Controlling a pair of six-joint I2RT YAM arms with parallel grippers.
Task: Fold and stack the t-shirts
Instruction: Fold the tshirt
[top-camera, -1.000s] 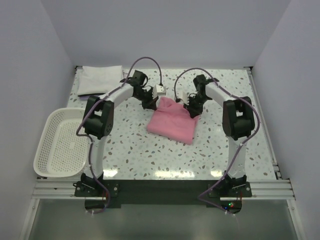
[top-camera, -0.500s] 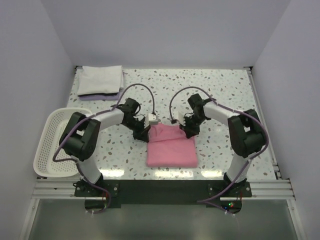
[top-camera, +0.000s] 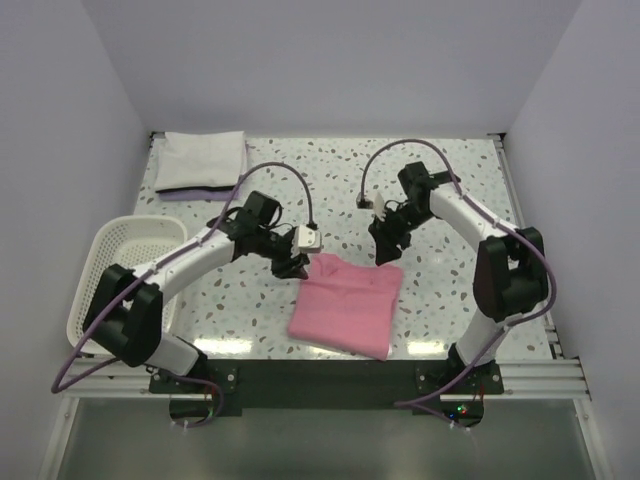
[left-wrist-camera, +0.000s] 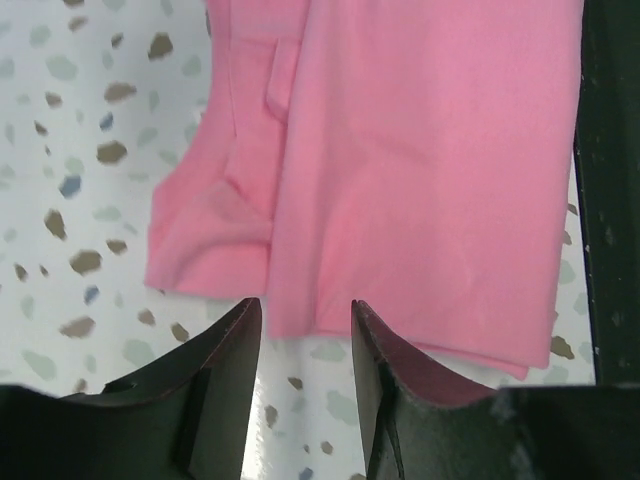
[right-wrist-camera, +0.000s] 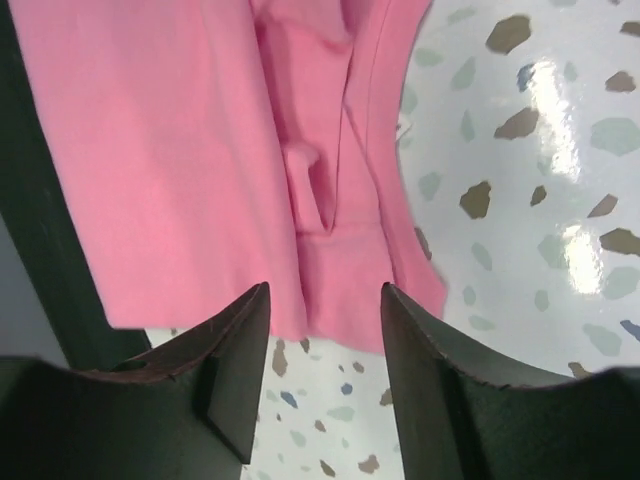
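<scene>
Top cam: L pincer (top-camera: 298, 268) & R pincer (top-camera: 384, 255) both spread open, nothing held, one at each far corner of the pink shirt (top-camera: 345, 310); touching or just clear of it, can't tell. Shirt between & just base-side of both, folded to a rough rectangle, long axis running away from the pincers toward the near edge, slightly skewed; both arms abt equally near. White shirt (top-camera: 200, 160), a flat folded rectangle, well apart to far-left of L pincer, so L arm prob the nearer one for stacking. Glossy speckled table (top-camera: 450, 180); white mesh basket (top-camera: 110, 290) well off to L pincer's left. L wrist cam: fingers (left-wrist-camera: 220, 380) apart, only tabletop in the gap, soft matte pink cloth just ahead of the tips, layered edges, small tuck on its left part. R wrist cam: same spread, empty, cloth edge just ahead w/ a bunched fold & a rounded hem on its right.
</scene>
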